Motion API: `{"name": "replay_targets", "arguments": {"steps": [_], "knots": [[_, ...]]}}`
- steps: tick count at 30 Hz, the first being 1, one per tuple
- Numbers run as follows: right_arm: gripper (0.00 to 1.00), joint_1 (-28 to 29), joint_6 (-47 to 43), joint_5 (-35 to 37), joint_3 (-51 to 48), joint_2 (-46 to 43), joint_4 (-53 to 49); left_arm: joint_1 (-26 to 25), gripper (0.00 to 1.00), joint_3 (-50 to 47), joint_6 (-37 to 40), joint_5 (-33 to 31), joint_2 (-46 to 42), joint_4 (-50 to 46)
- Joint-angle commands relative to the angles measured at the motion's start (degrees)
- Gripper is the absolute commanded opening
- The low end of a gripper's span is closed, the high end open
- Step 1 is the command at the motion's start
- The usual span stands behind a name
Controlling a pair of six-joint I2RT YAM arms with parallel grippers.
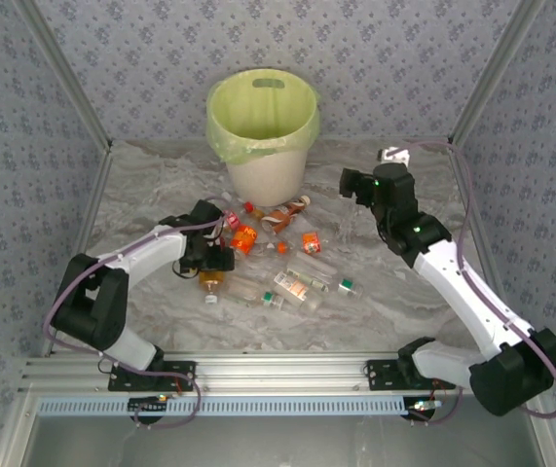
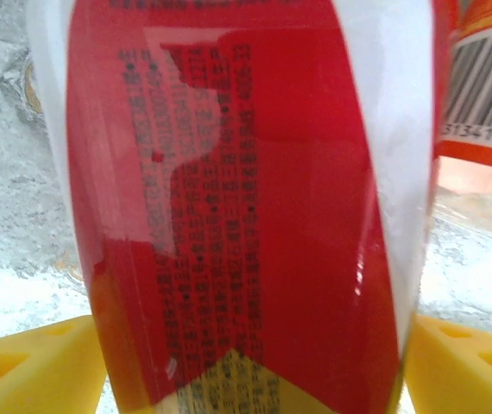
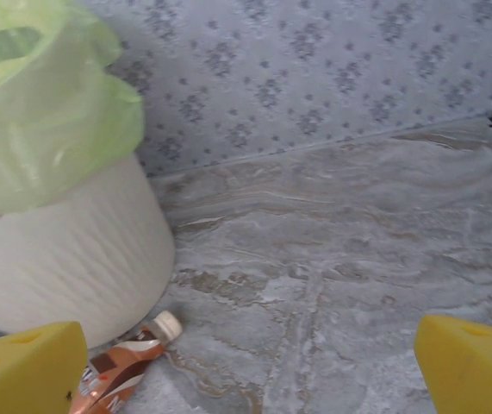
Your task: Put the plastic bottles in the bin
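the left gripper [image 2: 254, 366] is down among the bottles [image 1: 278, 258], with a red bottle [image 2: 246, 198] between its fingers [image 2: 30, 362]. the red label takes up nearly all the space between the two yellow pads, and its sides look to meet both of them. i cannot tell whether the jaws are truly clamped on it or only close around it. just beyond the right-hand pad in the wrist view lies an orange bottle [image 2: 487, 86], its barcode turned toward the camera. the table [image 2: 13, 216] shows past the left-hand pad.

the right gripper [image 3: 246, 371] hangs above the table with its jaws wide apart and nothing between them. the bin [image 3: 65, 250] stands ahead of it and to the left in its wrist view, with the green bag folded over the rim. a brown bottle [image 3: 121, 371] with a pale cap lies at the foot of the bin, just beside the left-hand pad. ahead of this gripper and to its right is bare table up to the wall [image 3: 314, 69].

from above, the rest of the bottles lie scattered between the two grippers, on the near side of the bin.
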Motion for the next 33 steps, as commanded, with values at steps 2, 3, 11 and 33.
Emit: {"name": "replay_targets", "arguments": {"steps": [2, 3, 11, 33], "knots": [[1.0, -1.91, 3.71, 0.94, 0.67, -1.64, -0.24, -0.85, 0.82, -0.27, -0.36, -3.73, 0.37, 1.81], [1.0, -2.19, 3.38, 0.07, 0.87, -1.5, -1.09, -0.96, 0.8, -0.66, -0.68, -3.7, 0.2, 2.65], [1.0, -2.5, -0.47, -9.45, -1.73, -0.53, -0.6, -1.49, 0.62, -2.69, -1.32, -4.35, -1.03, 4.26], [1.0, 2.16, -18.82, -25.94, -4.78, 0.21, -2.42, -1.37, 0.51, -1.44, -1.45, -9.13, -16.32, 0.08]]}}
